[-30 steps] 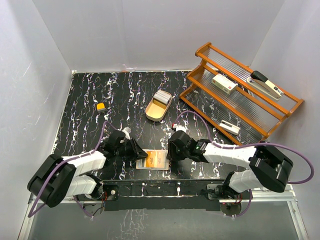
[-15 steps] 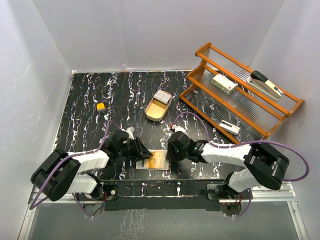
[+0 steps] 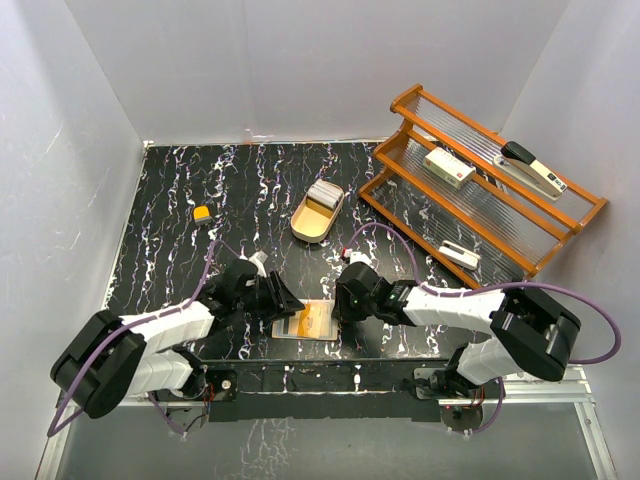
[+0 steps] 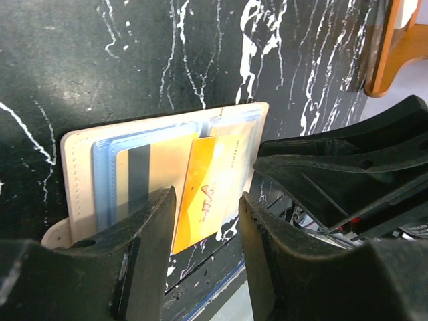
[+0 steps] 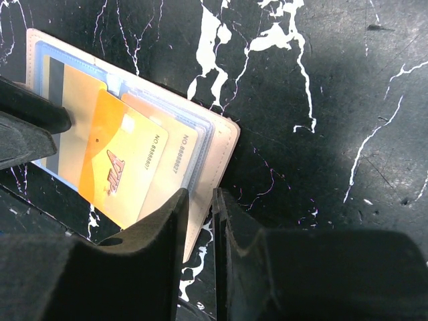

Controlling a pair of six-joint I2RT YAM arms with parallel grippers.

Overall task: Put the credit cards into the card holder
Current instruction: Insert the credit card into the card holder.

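The tan card holder (image 3: 300, 322) lies open on the black marbled table near the front edge. In the left wrist view an orange credit card (image 4: 204, 194) sticks halfway out of a clear slot of the card holder (image 4: 80, 187). My left gripper (image 4: 207, 221) stands open astride the card's free end without touching it. In the right wrist view a paler card (image 5: 177, 157) sits behind the orange card (image 5: 124, 167). My right gripper (image 5: 199, 200) is nearly closed at the card holder's (image 5: 224, 144) right rim, with the tan edge in the slit.
A gold oval tray (image 3: 306, 226) with a stack of pale cards (image 3: 322, 193) stands mid-table. A wooden rack (image 3: 420, 210) at the right carries a white box (image 3: 448, 167), a stapler (image 3: 535, 170) and a small white item (image 3: 460, 255). A small orange object (image 3: 202, 213) lies at the left.
My left gripper shifted a little at the holder, and its jaws opened and let go of the orange card, which stays in the slot. The right jaws closed a little at the holder's edge.
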